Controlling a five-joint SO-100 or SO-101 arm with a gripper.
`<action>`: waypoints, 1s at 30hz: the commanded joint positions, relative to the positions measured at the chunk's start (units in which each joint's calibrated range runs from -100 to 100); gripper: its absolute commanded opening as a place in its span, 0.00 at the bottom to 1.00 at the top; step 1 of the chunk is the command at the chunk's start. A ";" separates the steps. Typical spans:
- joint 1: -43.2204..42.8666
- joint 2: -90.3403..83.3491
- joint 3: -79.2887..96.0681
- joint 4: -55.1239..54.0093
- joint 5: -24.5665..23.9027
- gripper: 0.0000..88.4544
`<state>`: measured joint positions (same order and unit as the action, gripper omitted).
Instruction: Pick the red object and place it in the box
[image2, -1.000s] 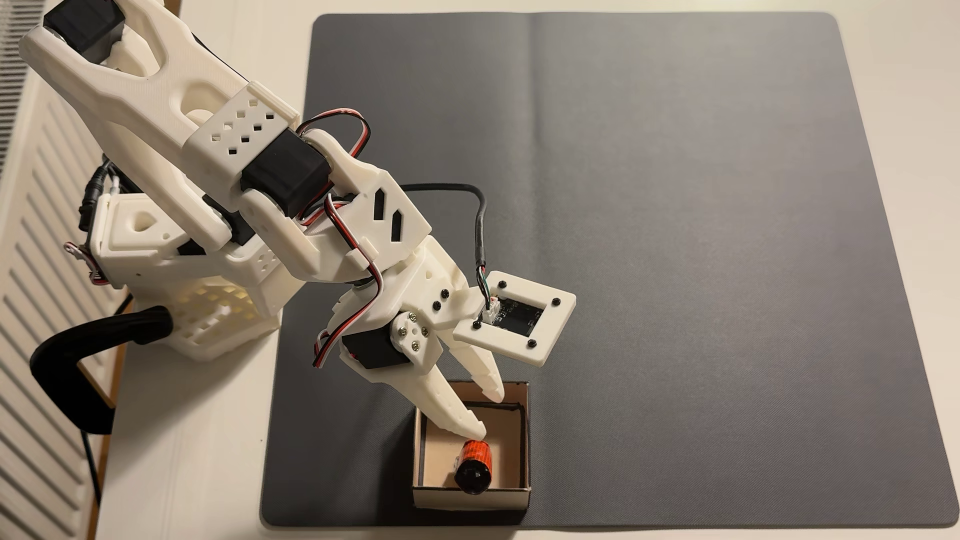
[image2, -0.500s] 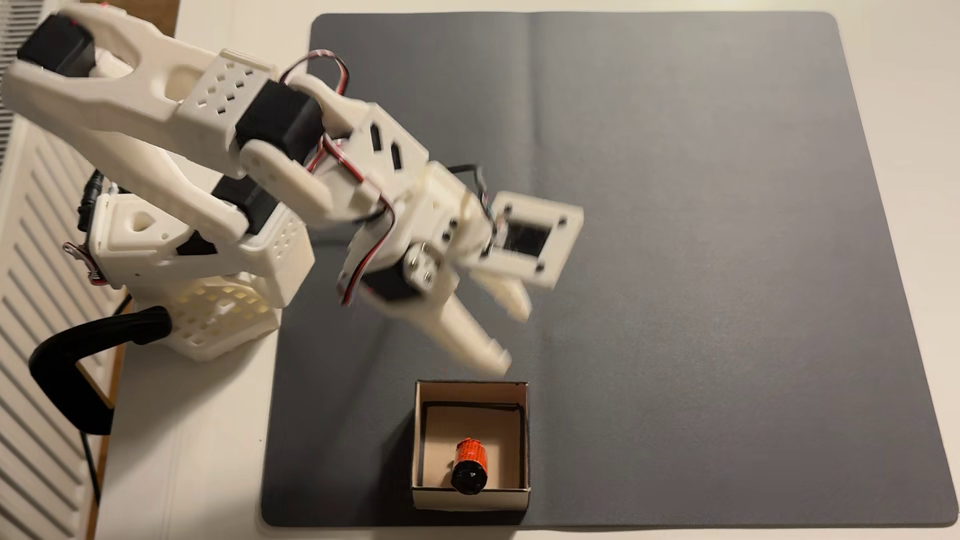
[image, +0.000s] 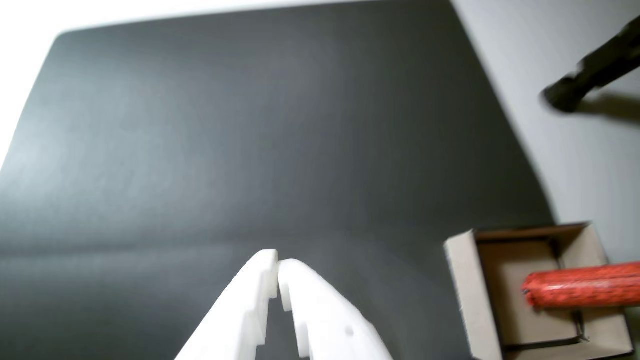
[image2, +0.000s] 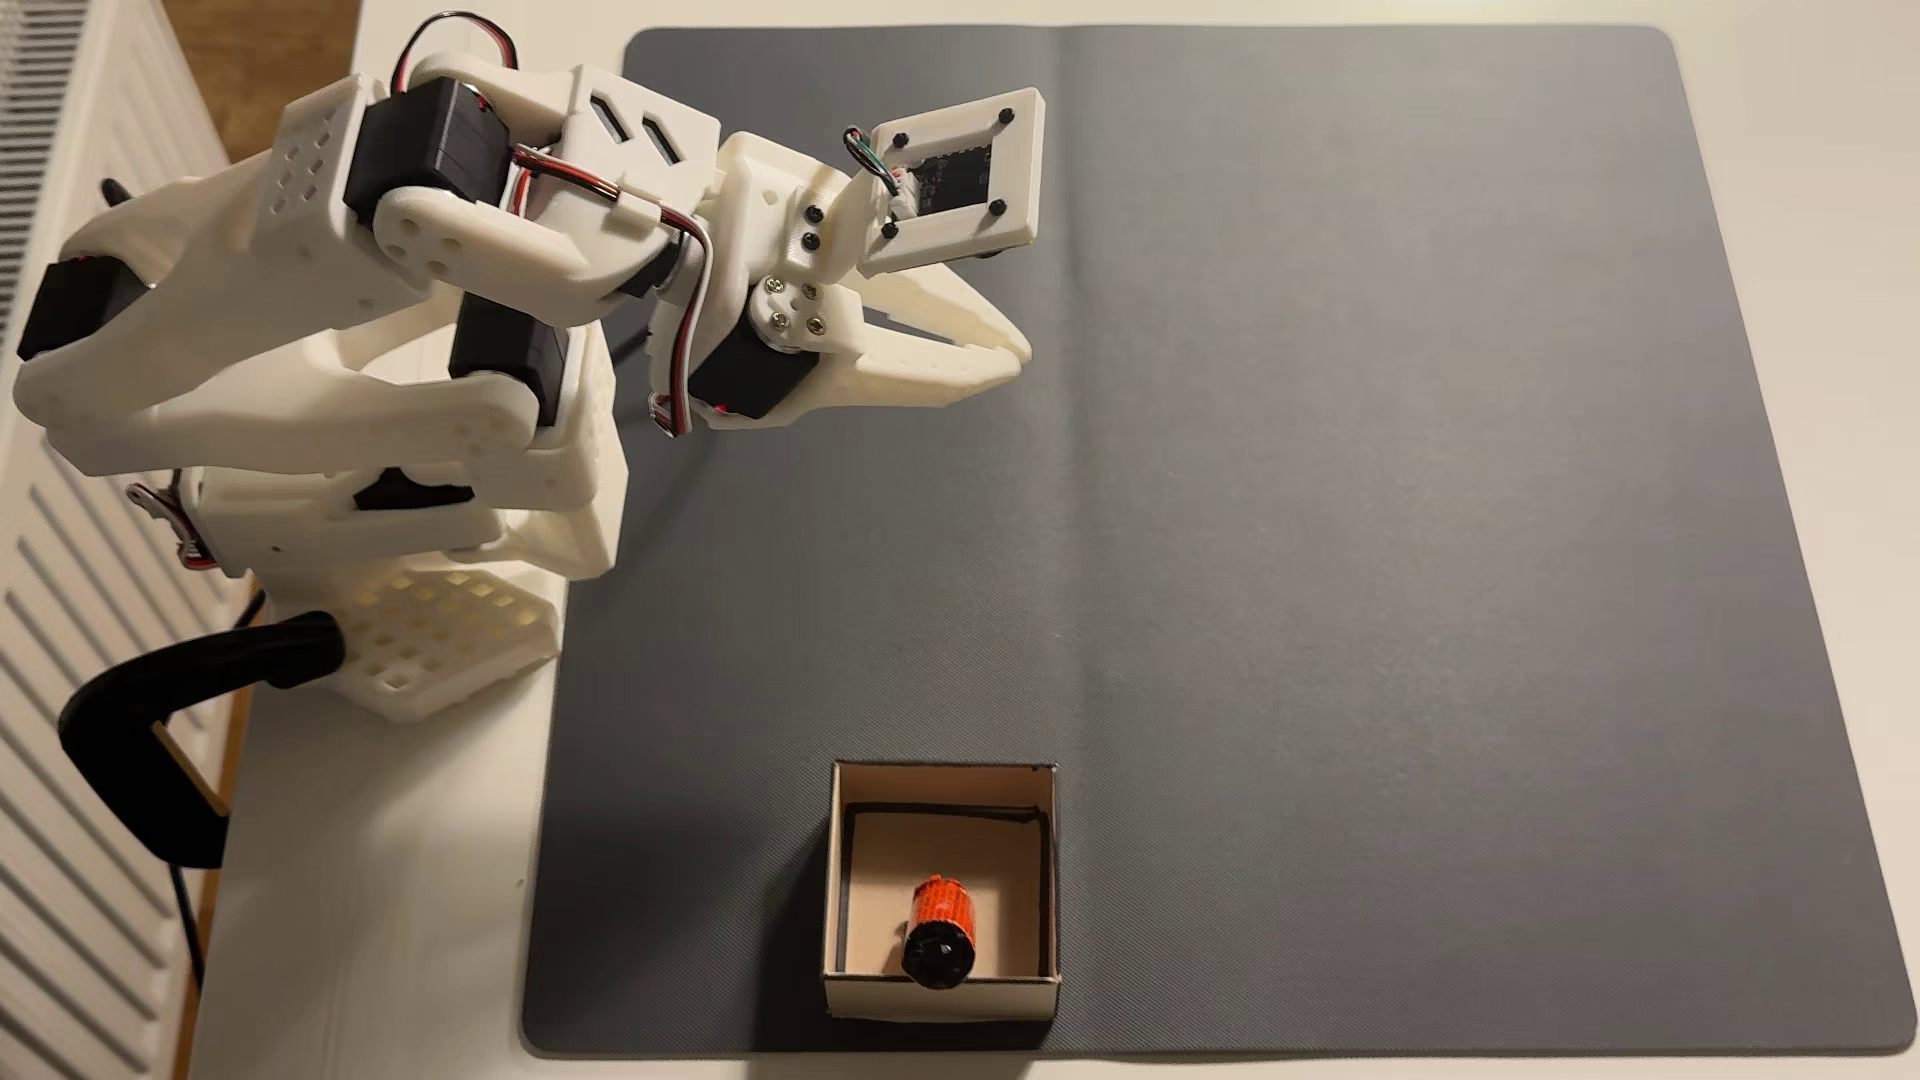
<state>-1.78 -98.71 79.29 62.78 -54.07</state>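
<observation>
Lying inside box (image2: 943, 997), red battery (image2: 940, 919) resting against near wall. Long axis running near-to-far in fixed view, black end facing near edge of mat (image2: 1351, 519). In wrist view, battery (image: 582, 287) lying crosswise in box (image: 462, 280). Sitting well apart from claw (image2: 1013, 348), which is hanging far-left over mat, clenched, fingertips touching (image: 277, 265), gripping nothing.
</observation>
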 joint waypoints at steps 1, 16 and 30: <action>-0.52 -0.53 2.93 1.82 0.57 0.01; 3.27 -0.61 19.90 1.47 0.67 0.01; 2.90 -0.19 20.62 11.69 0.67 0.01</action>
<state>0.89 -98.88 99.09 70.52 -53.53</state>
